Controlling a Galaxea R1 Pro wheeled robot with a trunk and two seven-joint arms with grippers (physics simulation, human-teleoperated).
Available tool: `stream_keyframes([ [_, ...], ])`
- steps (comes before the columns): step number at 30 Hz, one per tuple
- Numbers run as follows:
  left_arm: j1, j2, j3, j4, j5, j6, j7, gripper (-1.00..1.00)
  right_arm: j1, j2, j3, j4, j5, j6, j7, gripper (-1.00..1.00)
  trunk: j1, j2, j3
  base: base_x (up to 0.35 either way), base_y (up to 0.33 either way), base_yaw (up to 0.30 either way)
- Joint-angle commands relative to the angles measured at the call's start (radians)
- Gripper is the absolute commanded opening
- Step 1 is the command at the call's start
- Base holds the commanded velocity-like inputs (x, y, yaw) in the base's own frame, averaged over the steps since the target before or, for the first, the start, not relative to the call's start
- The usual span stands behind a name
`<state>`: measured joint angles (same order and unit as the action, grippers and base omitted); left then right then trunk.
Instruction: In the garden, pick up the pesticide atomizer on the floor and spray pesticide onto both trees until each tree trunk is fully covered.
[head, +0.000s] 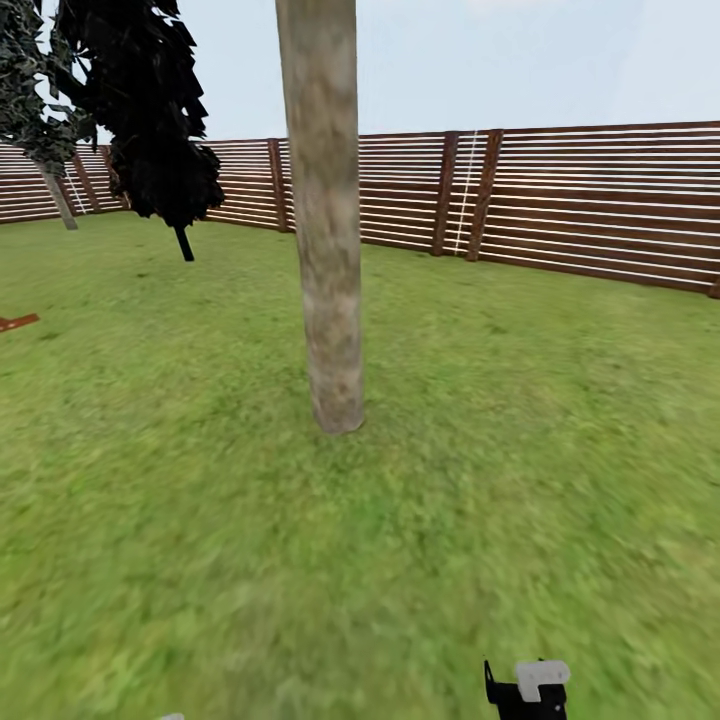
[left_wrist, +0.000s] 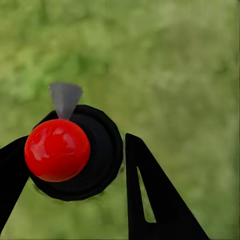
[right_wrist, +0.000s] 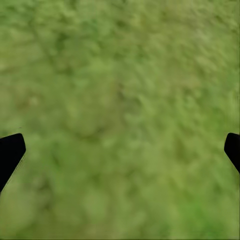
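Observation:
A thick grey-brown tree trunk (head: 325, 250) rises from the grass floor (head: 200, 560) straight ahead, a few steps away; its bark looks plainly mottled. A second pale trunk (head: 58, 195) stands far off at the back left. In the left wrist view my left gripper (left_wrist: 75, 136) has a finger against each side of a round dark body with a glossy red ball and a grey cone tip. This looks like the pesticide atomizer (left_wrist: 95, 155) seen end-on, held over grass. My right gripper (head: 530, 690) (right_wrist: 125, 137) hangs low at the right, open, with only grass between its fingers.
A brown slat fence (head: 560, 200) closes the lawn behind the trunk. A thin-trunked dark conifer (head: 150, 110) stands at the back left. A flat red-brown piece (head: 15, 322) lies on the grass at the left edge. Open lawn surrounds the near trunk.

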<state>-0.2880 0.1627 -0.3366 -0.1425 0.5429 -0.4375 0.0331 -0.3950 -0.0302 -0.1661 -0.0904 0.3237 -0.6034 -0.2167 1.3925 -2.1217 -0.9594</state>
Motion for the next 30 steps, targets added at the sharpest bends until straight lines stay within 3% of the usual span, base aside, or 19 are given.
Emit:
stream_keyframes([
  [1,0.000,0.001,-0.009,0.000,0.005,-0.003,0.004,-1.00,-0.001,0.001,-0.006,0.001,0.011,-0.002,-0.005,1.00,0.000,0.000,-0.001,0.338,0.000,0.000],
  [30,0.000,0.007,-0.011,-0.001,-0.002,-0.008,0.001,-1.00,-0.001,0.002,-0.007,-0.002,0.007,-0.002,-0.009,1.00,0.000,0.000,-0.001,0.322,0.000,0.000],
])
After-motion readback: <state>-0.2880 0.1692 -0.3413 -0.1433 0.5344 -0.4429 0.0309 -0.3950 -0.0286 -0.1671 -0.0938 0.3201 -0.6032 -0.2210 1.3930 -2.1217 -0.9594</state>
